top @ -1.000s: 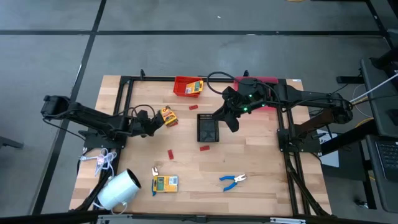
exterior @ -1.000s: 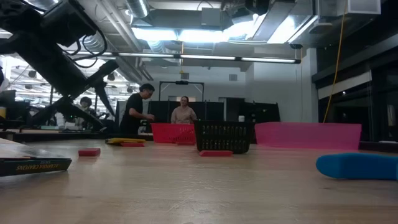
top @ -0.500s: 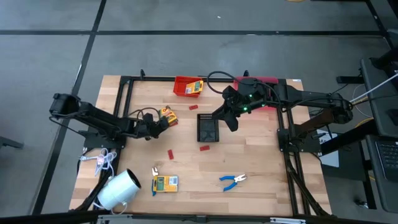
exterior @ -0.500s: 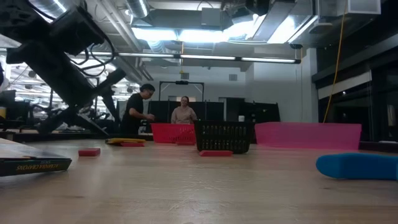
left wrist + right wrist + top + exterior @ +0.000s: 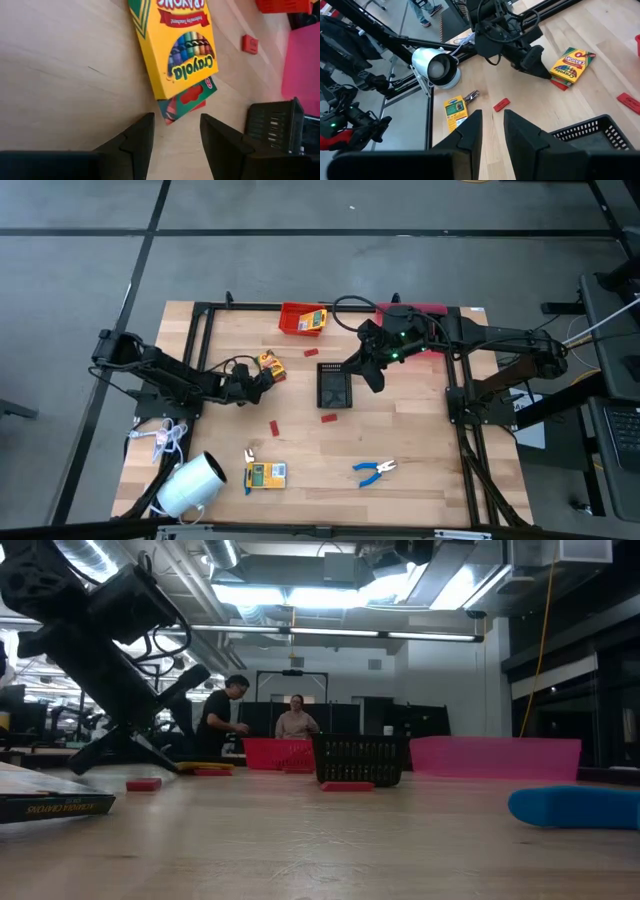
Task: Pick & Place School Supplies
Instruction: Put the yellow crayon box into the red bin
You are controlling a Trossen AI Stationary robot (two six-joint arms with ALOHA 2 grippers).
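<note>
Yellow crayon box (image 5: 268, 367) lies flat on the wooden counter (image 5: 420, 460), left of centre; left tool (image 5: 256, 380) sits low just beside its near-left end, fingers (image 5: 137, 142) apart, nothing between them, box not gripped. Left wrist view: a red piece pokes out from under the box's green end. Near edge of the counter: second yellow-and-green box (image 5: 267, 474) with small pliers (image 5: 249, 457) just beside it, white roll (image 5: 190, 485) at the near-left corner, white cord bundle (image 5: 165, 438) on the left edge. Blue-handled pliers (image 5: 374, 470) lie right of centre near the near edge. Loose red pieces: one (image 5: 275, 426) between the two boxes, one (image 5: 331, 417) just off the near side of the black basket (image 5: 334, 386), one (image 5: 310, 352) toward the far edge. Right tool (image 5: 371, 370) hovers over the basket's right side, fingers (image 5: 470, 131) slightly apart, holding nothing. Red bin (image 5: 302, 319) at the far edge holds a third printed box (image 5: 316, 319). Pink tray (image 5: 430, 310) sits at the far-right corner. Low view: two people (image 5: 222, 717) beyond the counter.
</note>
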